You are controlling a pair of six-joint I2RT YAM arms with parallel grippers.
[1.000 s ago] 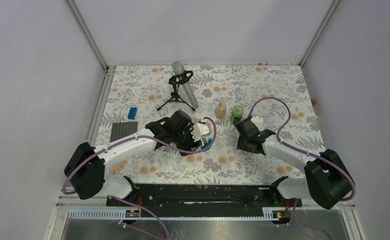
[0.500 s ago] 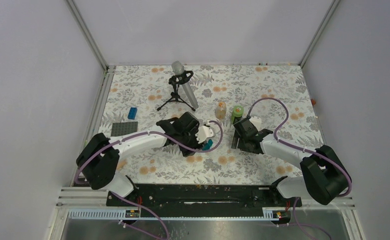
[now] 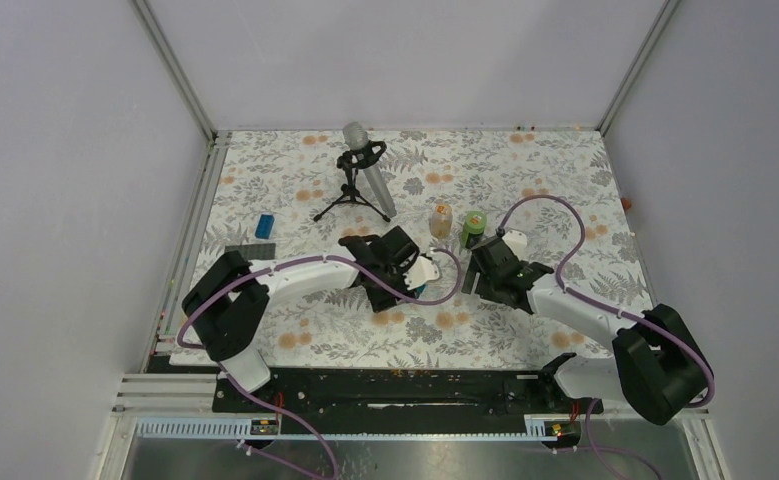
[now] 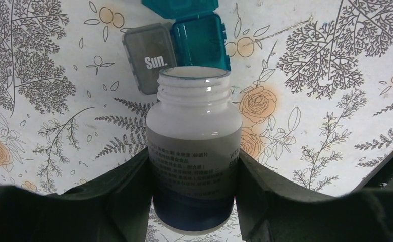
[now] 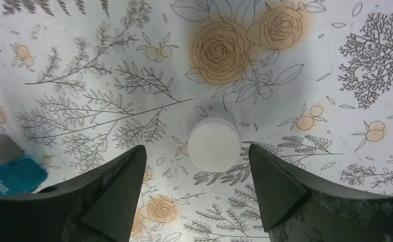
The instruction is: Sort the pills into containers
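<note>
Straight ahead of the bottle (image 4: 194, 151) mouth lies the pill box (image 4: 200, 40). The left pincer (image 4: 193, 164) pinches the bottle, pointing that way. The right pincer (image 5: 197, 151) is spread above a cap (image 5: 213, 143).

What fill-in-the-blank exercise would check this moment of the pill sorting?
1. The left tool is shut on an uncapped bottle, its mouth toward a pill organizer whose grey lid reads ____.
2. The right tool stands ____, holding nothing.
3. Between its fingers, a round white cap lies flat on the ____.
Missing words: Sun.; open; table
</note>
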